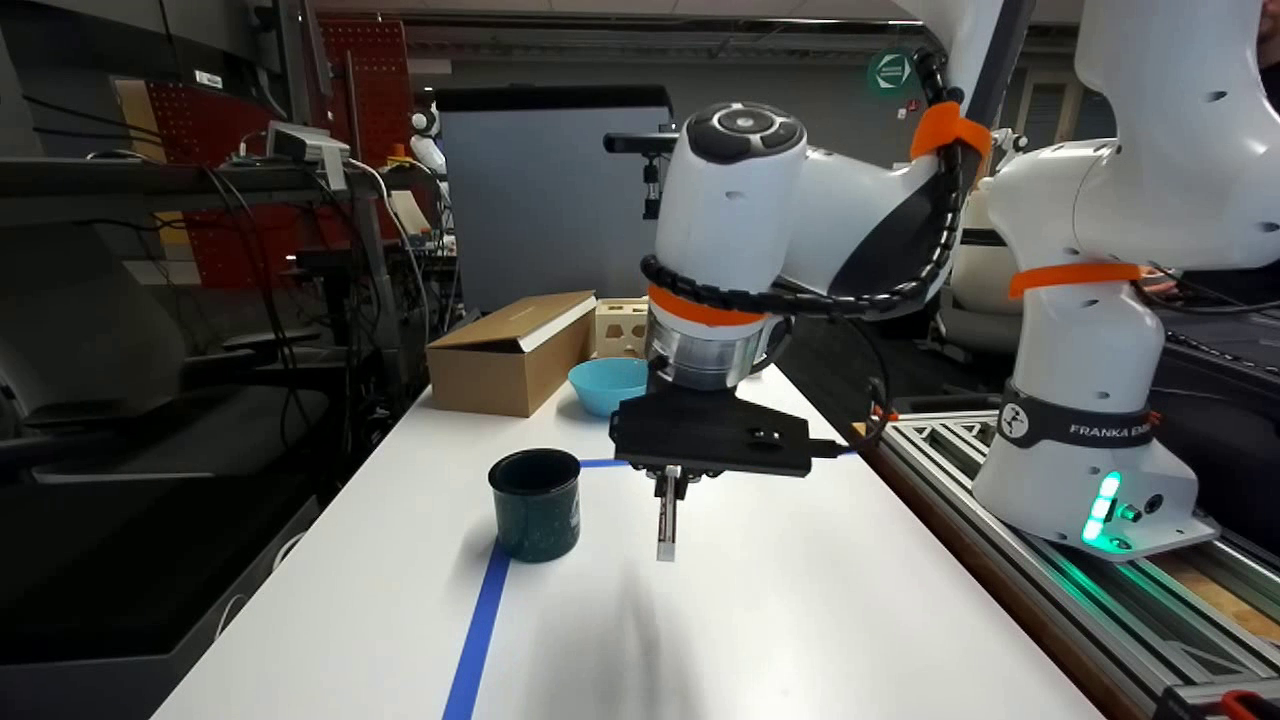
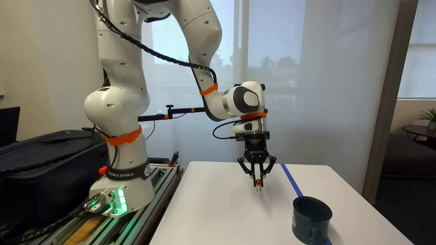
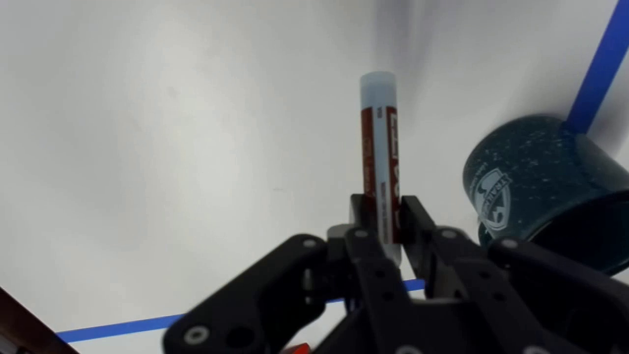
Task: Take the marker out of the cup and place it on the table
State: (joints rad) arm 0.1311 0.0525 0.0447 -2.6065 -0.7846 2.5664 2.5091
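1. With the Robotiq gripper (image 2: 258,185), clamping the red-labelled marker (image 3: 381,147) from both sides, near one end.
2. Holding it, with the free end downward, above the white table (image 1: 800,600), near the dark teal mug (image 2: 308,223) but outside of it.
3. As for this mug, standing upright on a line of blue tape (image 1: 478,635) in both exterior views.
4. Farther back in an exterior view, to notice a light blue bowl (image 1: 603,388) near a cardboard box (image 1: 485,380).

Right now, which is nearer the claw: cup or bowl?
The dark teal cup: the wrist view shows it beside the claw. The light blue bowl stands farther off, by the cardboard box.
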